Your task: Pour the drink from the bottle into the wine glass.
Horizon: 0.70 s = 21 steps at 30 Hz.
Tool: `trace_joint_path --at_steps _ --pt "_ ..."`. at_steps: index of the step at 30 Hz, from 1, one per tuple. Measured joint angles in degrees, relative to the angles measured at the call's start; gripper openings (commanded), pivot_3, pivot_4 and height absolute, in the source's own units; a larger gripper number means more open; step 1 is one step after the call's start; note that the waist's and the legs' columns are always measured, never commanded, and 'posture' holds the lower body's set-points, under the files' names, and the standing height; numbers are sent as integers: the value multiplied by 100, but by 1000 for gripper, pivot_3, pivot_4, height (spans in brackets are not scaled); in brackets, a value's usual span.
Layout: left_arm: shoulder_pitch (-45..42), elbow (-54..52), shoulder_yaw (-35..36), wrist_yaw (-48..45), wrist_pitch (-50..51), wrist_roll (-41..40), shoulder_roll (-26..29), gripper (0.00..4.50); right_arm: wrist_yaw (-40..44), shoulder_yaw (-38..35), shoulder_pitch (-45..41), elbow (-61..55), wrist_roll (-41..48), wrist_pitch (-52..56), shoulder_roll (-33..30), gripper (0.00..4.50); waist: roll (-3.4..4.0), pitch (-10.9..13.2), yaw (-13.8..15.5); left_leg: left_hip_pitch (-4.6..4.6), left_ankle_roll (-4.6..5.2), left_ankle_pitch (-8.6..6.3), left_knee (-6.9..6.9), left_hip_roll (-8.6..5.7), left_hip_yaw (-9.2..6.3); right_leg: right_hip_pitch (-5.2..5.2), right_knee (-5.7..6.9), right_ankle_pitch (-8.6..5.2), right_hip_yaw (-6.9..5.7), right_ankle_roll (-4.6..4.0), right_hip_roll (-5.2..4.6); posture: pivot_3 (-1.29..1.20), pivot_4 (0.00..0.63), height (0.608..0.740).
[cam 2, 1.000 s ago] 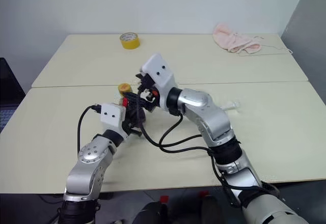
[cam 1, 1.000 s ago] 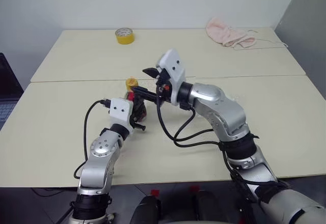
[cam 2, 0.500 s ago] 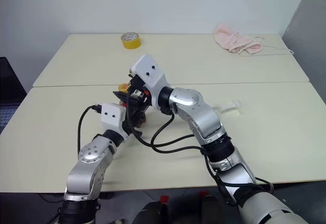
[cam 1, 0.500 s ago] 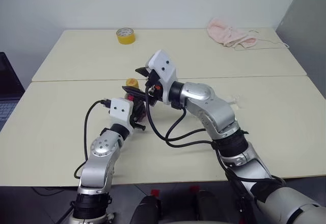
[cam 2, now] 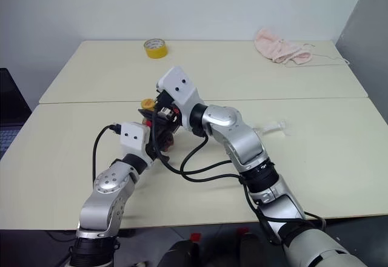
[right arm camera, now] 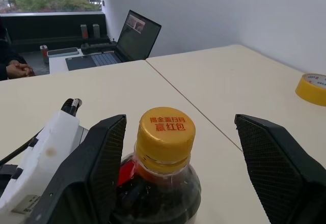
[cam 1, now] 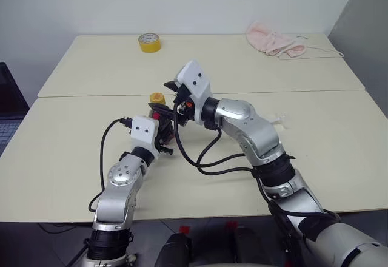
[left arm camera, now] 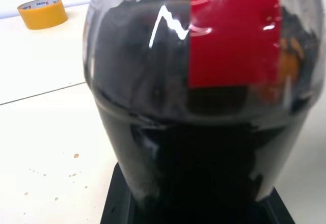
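The bottle [cam 1: 157, 100] stands upright on the near table, its yellow cap [right arm camera: 165, 128] on. Dark drink [left arm camera: 153, 91] fills it behind a red label [left arm camera: 234, 30]. My left gripper [cam 1: 164, 129] is shut on the bottle's lower body. My right gripper [right arm camera: 179, 124] is open and level, one black finger [right arm camera: 104, 155] on each side of the cap, with a gap on both sides. The wine glass [cam 2: 273, 125] shows faintly as a clear shape on the table just right of my right forearm; I cannot tell how it stands.
A yellow tape roll [cam 1: 148, 42] lies on the far table and a pink cloth [cam 1: 274, 41] at its back right. A seam [cam 1: 91, 95] divides the two tables. A laptop [cam 1: 6, 106] sits beyond the left edge. Black cables [cam 1: 209, 158] loop under my right arm.
My right gripper has edged left and slightly down, so its fingers now stand on either side of the bottle's cap. The left gripper and bottle have stayed put.
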Motion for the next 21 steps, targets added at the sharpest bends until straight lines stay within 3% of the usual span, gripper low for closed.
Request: trace_joint_path --at_steps 21 --pt "5 24 -39 23 3 22 -18 756 136 -70 75 -182 80 61 -499 3637 0 0 1 0 0 0 0 0 0 1 -1 0 0 0 0 0 150 740"
